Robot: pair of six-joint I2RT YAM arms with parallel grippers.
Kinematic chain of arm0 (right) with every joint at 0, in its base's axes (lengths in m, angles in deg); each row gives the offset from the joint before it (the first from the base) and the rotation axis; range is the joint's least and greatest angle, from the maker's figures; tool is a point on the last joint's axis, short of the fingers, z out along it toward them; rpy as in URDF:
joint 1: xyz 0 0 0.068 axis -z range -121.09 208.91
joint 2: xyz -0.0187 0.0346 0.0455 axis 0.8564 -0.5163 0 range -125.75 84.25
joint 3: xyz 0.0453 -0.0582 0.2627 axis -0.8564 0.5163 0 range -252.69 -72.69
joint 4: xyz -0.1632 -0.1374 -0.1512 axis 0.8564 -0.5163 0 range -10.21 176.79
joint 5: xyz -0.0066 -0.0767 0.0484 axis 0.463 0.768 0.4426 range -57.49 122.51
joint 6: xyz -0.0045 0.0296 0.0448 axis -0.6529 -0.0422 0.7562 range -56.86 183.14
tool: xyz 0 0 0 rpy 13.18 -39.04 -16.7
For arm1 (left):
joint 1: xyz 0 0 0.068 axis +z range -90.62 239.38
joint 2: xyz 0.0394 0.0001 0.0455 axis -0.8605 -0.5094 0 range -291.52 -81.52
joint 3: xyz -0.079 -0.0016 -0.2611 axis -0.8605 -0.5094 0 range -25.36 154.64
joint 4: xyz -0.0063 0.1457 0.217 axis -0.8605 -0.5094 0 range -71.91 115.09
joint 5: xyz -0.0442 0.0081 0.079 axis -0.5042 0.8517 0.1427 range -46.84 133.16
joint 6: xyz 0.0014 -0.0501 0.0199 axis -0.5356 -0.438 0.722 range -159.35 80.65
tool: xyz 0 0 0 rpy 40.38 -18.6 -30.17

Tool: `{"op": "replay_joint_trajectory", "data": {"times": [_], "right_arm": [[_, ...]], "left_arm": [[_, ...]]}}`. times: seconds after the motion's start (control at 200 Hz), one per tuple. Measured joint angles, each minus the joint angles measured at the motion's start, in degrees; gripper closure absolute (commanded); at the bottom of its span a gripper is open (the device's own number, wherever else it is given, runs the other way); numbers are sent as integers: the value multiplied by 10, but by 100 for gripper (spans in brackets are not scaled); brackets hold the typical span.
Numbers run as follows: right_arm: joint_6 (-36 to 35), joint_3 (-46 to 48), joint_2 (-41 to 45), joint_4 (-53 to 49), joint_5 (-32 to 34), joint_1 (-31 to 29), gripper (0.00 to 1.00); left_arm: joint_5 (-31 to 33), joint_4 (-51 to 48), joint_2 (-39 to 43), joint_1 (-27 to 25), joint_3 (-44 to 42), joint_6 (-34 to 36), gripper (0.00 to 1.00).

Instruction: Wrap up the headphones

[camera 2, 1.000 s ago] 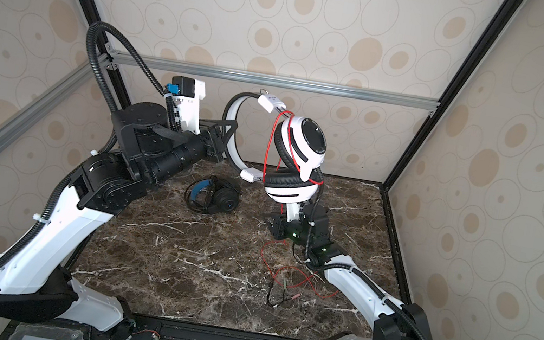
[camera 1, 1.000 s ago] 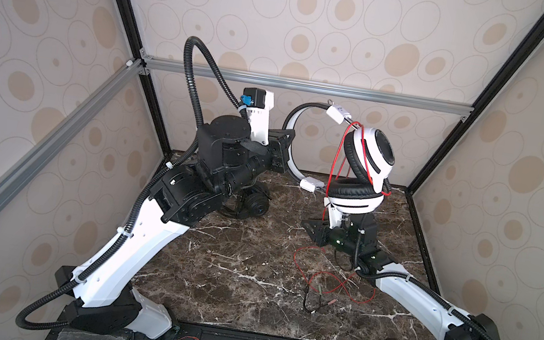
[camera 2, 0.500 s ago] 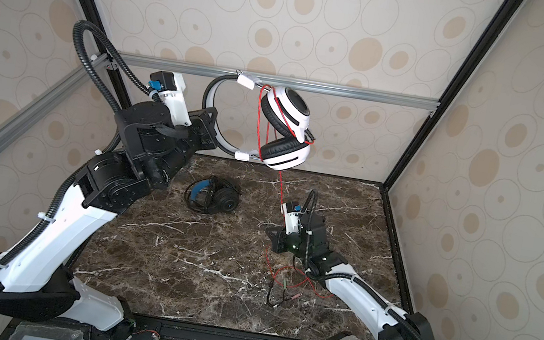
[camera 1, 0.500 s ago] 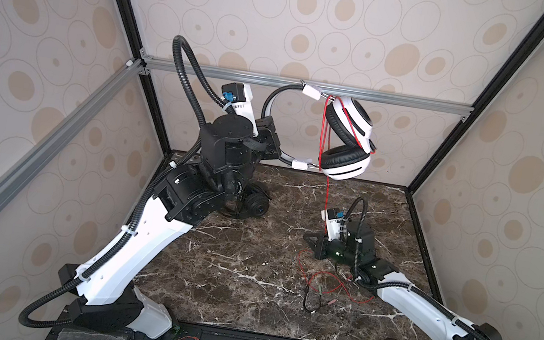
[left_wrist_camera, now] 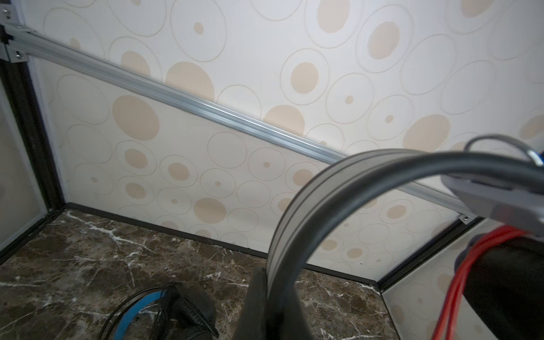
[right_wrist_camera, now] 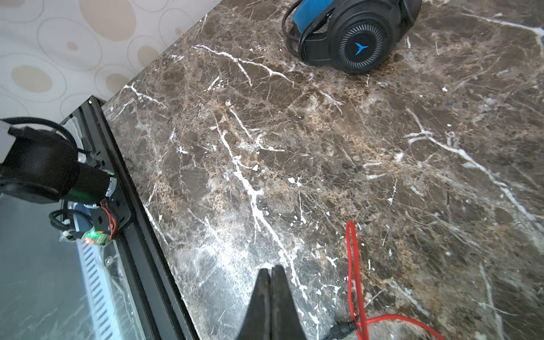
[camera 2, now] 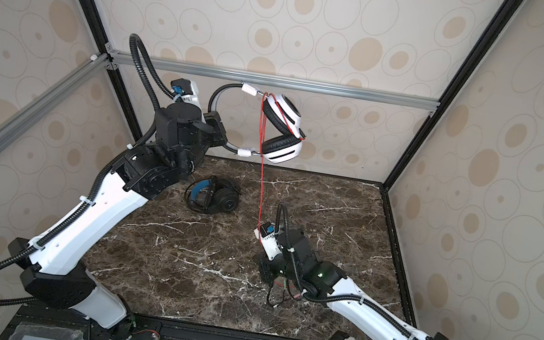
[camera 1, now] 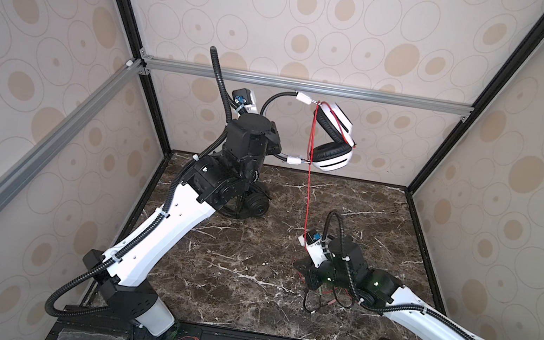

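My left gripper is shut on the headband of the white headphones, holding them high near the back wall. Their red cord loops round the ear cups and drops to the table. My right gripper is low over the table, shut, with nothing between its jaws. The red cord lies just beside it. The black headphones lie on the table at the back left, partly hidden by my left arm in a top view.
The slack of the red cord and its dark plug end lie on the marble table under my right wrist. An aluminium rail crosses the back wall just above the raised headset. Black frame posts mark the back corners.
My left arm has kept the white headphones high up near the back wall. My right gripper has moved from under the headset toward the front and shut. The cord now hangs straighter.
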Motion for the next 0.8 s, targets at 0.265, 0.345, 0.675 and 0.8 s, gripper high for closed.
{"op": "replay_joint_trajectory", "data": {"times": [0.265, 0.345, 0.675, 0.8], "right_arm": [[-48, -101, -14, -80, 57, -76, 100], [-65, -134, -25, -104, 76, -96, 100], [-136, -309, -37, -213, 122, -128, 100], [-179, -380, -66, -260, 166, -128, 100]], "left_arm": [[1, -6, -6, 48, -68, 3, 100], [17, -7, -10, 48, -78, 23, 100], [109, 16, -8, 47, -231, 132, 100], [108, 20, -6, 39, -276, 174, 100]]}}
